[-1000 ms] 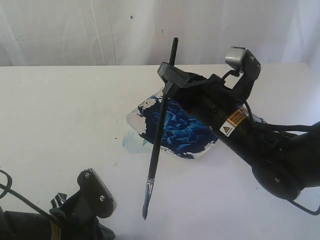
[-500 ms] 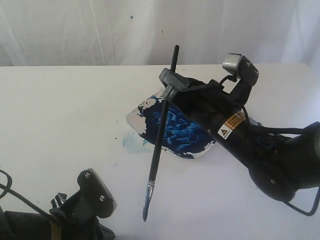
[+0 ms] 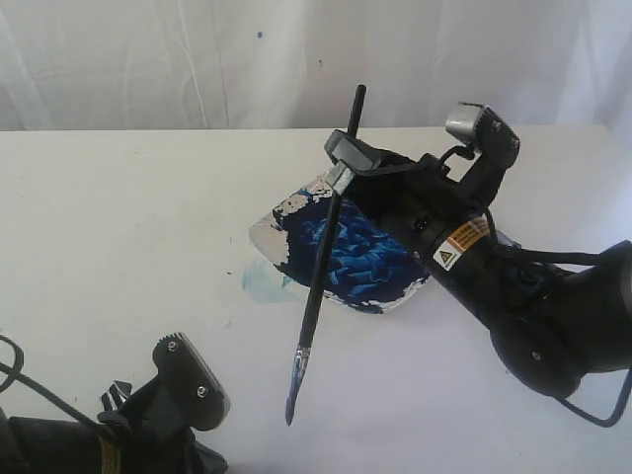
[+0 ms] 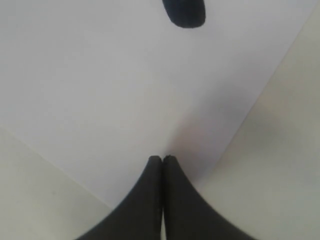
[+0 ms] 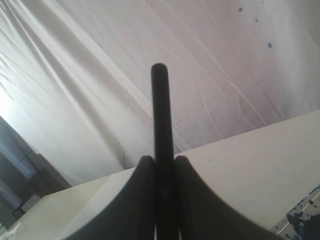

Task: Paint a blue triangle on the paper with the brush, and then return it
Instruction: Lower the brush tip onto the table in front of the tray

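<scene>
My right gripper [image 3: 341, 164] is shut on the upper handle of the black brush [image 3: 318, 286]. The brush hangs steeply tilted, its blue-stained tip [image 3: 290, 410] low over the white paper [image 3: 395, 395] in front of the dish; contact cannot be told. In the right wrist view the handle [image 5: 160, 100] stands up between the shut fingers of that gripper [image 5: 164, 160]. My left gripper [image 4: 162, 159] is shut and empty over the paper [image 4: 125, 85], near its corner. A dark blob [image 4: 185, 12] shows at that view's edge. No blue triangle shows on the paper.
A white dish of dark-blue paint [image 3: 346, 259] sits mid-table, partly under the right arm [image 3: 494, 286]. A pale blue smear [image 3: 261, 281] lies beside it. The left arm [image 3: 183, 395] rests at the near left edge. A white curtain hangs behind the table.
The right gripper and the brush have shifted slightly to the right, and the tip has risen a little. The left arm has not moved.
</scene>
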### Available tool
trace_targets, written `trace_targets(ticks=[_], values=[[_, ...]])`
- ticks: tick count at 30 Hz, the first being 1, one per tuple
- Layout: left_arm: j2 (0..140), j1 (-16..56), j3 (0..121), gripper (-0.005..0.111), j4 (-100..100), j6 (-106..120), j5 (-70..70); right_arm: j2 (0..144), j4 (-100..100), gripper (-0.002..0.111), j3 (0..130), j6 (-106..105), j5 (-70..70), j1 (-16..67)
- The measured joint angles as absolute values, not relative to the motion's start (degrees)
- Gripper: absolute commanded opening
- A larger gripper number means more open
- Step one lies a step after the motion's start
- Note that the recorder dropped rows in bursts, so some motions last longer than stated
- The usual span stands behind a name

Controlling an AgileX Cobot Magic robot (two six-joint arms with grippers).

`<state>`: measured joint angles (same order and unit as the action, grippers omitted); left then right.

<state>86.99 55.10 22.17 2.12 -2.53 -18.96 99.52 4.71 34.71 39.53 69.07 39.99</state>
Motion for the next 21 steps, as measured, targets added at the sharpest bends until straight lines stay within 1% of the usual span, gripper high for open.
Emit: trace_targets(ticks=[21], values=[[87.0,55.1,22.2,0.0,2.1,-2.5,-19.0,99.5,4.7,0.0,37.2,39.5,67.3,40.0]])
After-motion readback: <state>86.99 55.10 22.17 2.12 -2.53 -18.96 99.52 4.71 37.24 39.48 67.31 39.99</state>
